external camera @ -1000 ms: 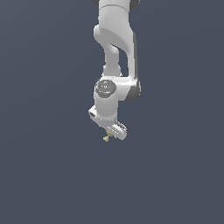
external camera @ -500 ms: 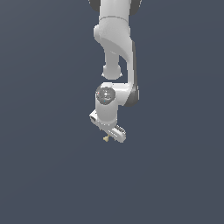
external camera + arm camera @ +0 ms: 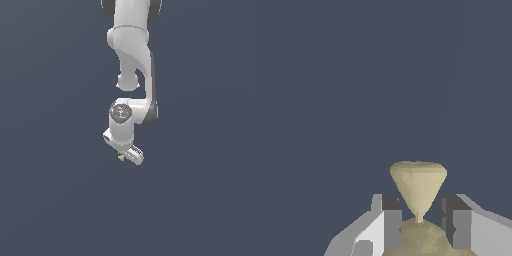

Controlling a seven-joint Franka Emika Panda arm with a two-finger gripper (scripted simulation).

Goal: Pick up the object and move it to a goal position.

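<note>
- End effector (wrist view, nearest): two grey-padded fingers stand either side of the object, close on its lower tan mass. Fingers appear open around the object, though actual pad contact is at the frame edge and hard to confirm.
- Object: pale yellow-tan, angular; a cone-like flared part sticks out past the fingertips, narrowing to a thin neck between the pads.
- Exterior view: object shows only as a tiny yellowish speck at the underside of the end effector, w/ no counter or other surface visible beneath it; backdrop is uniform dark blue-grey.
- Step in hand (judgement): approach phase, i.e. gripper lowering around the object, which is not yet gripped or lifted.
- Next move (judgement): finish lowering and close the fingers on the object, then lift it; the piece is small and irregular, so slip or rotation between the pads is the main risk. No goal marker visible in either view.
- Arm pose: hangs from top of the exterior view, upper links near vertical, elbow bent, wrist pointing downward, end effector tilted toward the exterior view's right.
</note>
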